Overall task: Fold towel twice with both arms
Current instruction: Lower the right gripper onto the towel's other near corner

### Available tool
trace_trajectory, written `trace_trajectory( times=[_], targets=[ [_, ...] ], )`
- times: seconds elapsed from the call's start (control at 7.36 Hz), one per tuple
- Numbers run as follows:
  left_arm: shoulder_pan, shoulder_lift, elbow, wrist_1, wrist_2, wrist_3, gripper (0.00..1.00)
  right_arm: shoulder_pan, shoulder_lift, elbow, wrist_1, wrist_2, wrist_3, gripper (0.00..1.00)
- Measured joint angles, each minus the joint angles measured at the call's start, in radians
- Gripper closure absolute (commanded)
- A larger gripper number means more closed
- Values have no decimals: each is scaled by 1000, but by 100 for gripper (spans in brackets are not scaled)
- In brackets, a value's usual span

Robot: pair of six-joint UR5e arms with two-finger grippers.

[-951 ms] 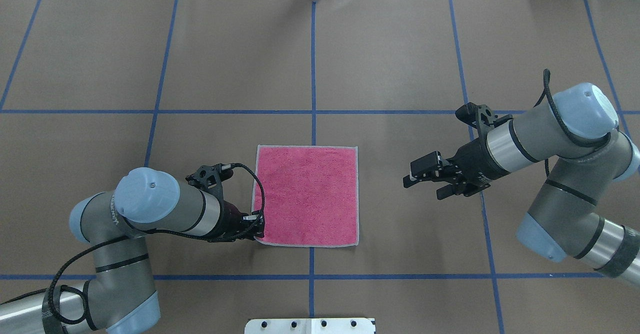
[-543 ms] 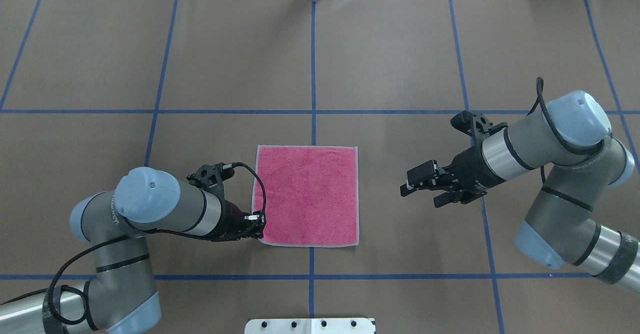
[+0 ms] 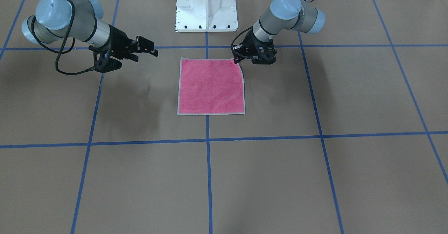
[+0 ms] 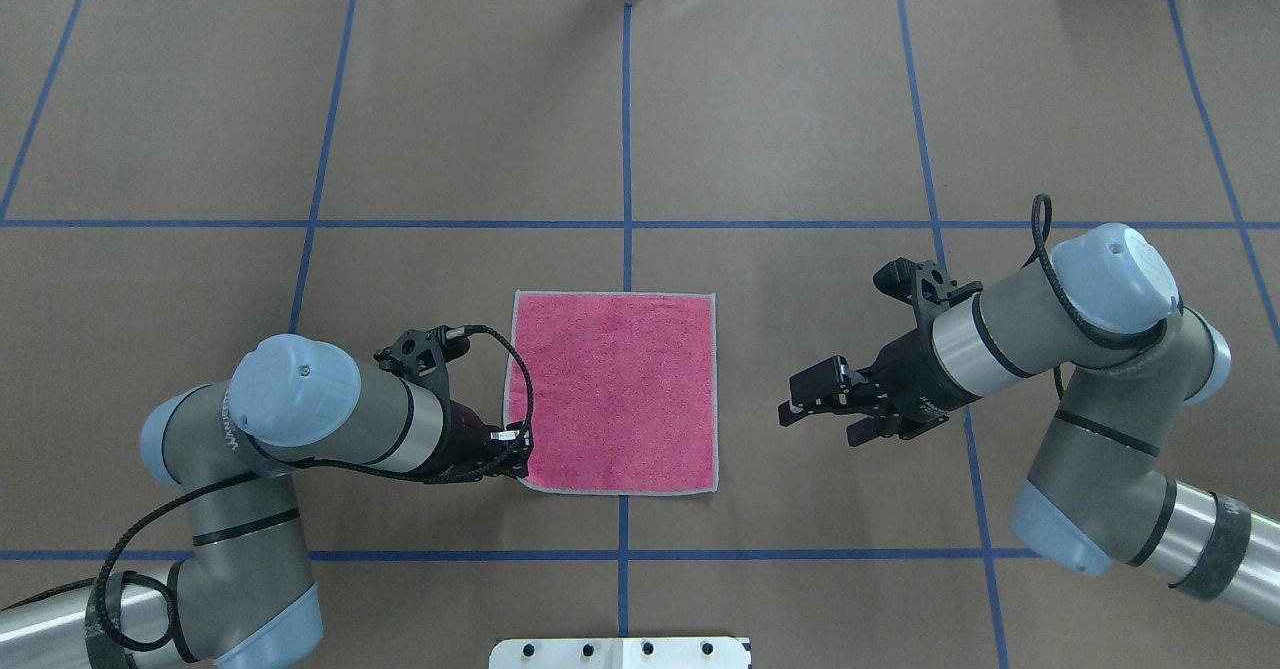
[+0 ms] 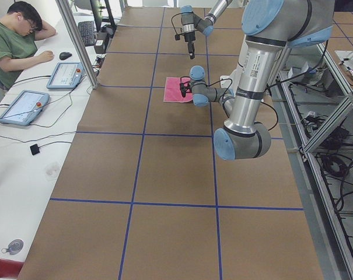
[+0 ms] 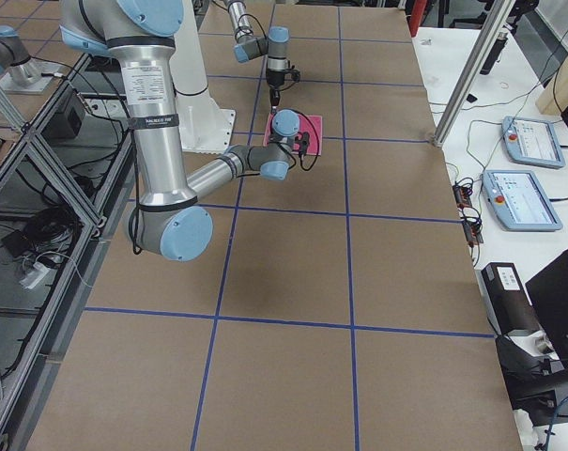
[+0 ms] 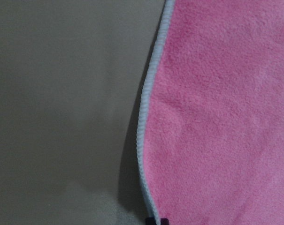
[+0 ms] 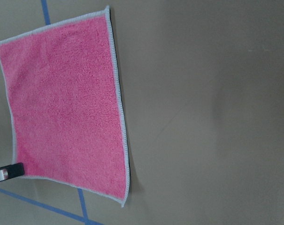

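Brown paper covers the worktop (image 4: 800, 99), ruled into squares by blue tape lines (image 4: 627, 149). At the left, the left arm (image 4: 330, 414) reaches in low, and the left pincer (image 4: 510, 461) sits right on the near-left corner of the towel (image 4: 615, 394). The wrist body covers its jaws from overhead, and the left wrist camera catches only a sliver of a dark fingertip (image 7: 157, 220) at the frame's bottom. I cannot tell whether it has closed on the cloth.

The towel lies flat and unfolded, pink face up, at the middle of the worktop across the centre tape line. Its left hem bows slightly near the pincer, with a shadow beneath it.

Further right, well apart from the towel, the right arm (image 4: 1010, 334) carries the right pincer (image 4: 815, 419) above bare paper, its fingers spread wide and holding nothing.

Judging from this, neither fold has begun. If the left side lifts alone while the right is this far off, the cloth may drag or twist and the fold would land skew. A pinch on the hem alone could slip. The right-hand edge lies flush on the paper, so a shallow approach might push and bunch it.

Hidden: the gripped corner, the towel's underside, and both pincers in the side views, where they are too small to read.
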Motion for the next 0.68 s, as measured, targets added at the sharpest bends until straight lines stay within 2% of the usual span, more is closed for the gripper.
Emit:
trace_trajectory(
  times=[0.41,0.68],
  targets=[
    [0,4,1,-1,0,1,100,-109,59,-14,-12,-140,125,1],
    [0,6,1,-2,-2,1,100,-152,86,-42,-15,-200,142,1]
  ],
)
